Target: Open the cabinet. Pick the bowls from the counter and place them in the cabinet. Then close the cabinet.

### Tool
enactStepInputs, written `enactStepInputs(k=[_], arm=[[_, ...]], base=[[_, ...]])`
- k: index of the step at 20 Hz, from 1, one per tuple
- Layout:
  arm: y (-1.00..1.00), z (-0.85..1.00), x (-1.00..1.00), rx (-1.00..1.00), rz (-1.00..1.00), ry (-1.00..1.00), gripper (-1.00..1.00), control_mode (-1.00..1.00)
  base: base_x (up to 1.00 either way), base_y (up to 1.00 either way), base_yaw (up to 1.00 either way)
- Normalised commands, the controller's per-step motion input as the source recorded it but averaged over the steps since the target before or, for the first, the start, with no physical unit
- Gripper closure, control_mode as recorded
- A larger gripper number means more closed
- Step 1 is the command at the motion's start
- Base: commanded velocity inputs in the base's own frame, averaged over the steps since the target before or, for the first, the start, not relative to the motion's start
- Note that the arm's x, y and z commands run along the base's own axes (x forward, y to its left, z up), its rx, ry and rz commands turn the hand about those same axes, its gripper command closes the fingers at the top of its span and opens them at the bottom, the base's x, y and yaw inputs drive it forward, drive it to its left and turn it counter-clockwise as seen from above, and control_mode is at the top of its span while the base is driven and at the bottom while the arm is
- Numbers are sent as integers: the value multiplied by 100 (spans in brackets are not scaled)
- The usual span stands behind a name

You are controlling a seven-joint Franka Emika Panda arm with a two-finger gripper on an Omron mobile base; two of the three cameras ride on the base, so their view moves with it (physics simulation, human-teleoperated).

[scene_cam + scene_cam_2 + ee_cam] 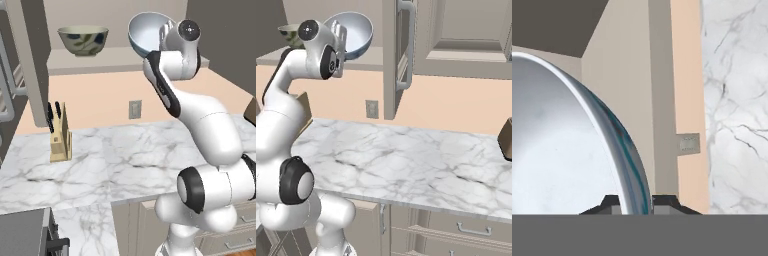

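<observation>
My gripper (636,202) is pinched tight on the rim of the pale blue-white bowl (145,34), which is tilted on edge at the open cabinet (125,52) mouth. To do this well: level the bowl, push in over the shelf, lower until it seats, then release. Olive-beige bowl (83,39) already sits on the shelf, well off to my left; keep clear.

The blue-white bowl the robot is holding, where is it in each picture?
Left base view: the blue-white bowl is top centre, tipped on its side at the cabinet shelf, right of the olive bowl.
Right base view: it is at the top left, behind the arm's wrist.
Hand view: its rim and inside take up the left half, pinched by the gripper.
Shared landmark: the wall outlet.
</observation>
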Motion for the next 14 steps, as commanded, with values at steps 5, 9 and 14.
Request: enactStepInputs(k=[5, 9, 14], arm=[[0, -7, 26, 0, 0, -3, 100, -100], [-1, -9, 21, 0, 0, 0, -100, -100], [-16, 0, -4, 2, 0, -5, -100, -100]], base=[[0, 0, 0], [0, 0, 0], [0, 0, 0]])
